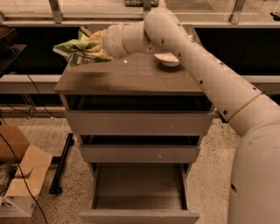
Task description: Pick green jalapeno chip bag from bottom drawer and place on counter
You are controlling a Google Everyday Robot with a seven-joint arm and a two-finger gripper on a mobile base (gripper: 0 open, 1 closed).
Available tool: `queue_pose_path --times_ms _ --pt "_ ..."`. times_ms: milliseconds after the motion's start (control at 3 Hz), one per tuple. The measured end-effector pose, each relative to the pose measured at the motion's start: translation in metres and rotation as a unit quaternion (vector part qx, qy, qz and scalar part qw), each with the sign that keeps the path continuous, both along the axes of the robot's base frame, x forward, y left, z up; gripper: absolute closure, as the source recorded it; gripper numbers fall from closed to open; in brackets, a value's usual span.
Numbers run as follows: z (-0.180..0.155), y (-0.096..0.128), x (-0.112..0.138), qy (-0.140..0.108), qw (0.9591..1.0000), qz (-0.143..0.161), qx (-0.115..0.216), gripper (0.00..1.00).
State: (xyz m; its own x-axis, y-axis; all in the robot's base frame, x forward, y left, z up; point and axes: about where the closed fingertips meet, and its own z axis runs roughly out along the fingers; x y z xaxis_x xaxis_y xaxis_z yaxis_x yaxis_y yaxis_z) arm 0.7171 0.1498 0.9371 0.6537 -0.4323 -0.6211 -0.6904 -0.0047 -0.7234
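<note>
hand [97, 46] gripping the green chip bag [72, 49], hovering over back-left corner of the surface [131, 79], bottom drawer [139, 187] hanging open

Above left rear of counter [127, 78]: gripper [97, 46] clasping bag [72, 49]; bowl [169, 60] on counter, right rear; drawer [140, 186] open at bottom; box [19, 168] left of drawer

This looks like a robot test lab, not a home. A lone grey-brown three-drawer cabinet [140, 124] stands on bare speckled terrazzo floor [212, 175]. To its left lie an opened brown cardboard box [19, 173] and a black metal bar [61, 164]. Behind it stand pale metal frame posts [56, 11]. A white robot arm [201, 74] holds its tool [90, 46] over the back left corner of the cabinet's glossy counter [131, 81], clasping a crumpled green jalapeno chip bag [73, 47].
</note>
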Motion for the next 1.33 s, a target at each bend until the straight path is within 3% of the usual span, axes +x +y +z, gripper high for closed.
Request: queue_pose_path --times_ms 333,667,1333 --pt "-0.005 -0.005 0.032 0.006 0.9999 -0.011 -0.009 0.75" --pt "-0.001 -0.021 0.061 0.008 0.9997 -0.022 0.007 0.44" --pt "-0.005 -0.013 0.057 0.011 0.9998 -0.016 0.005 0.00"
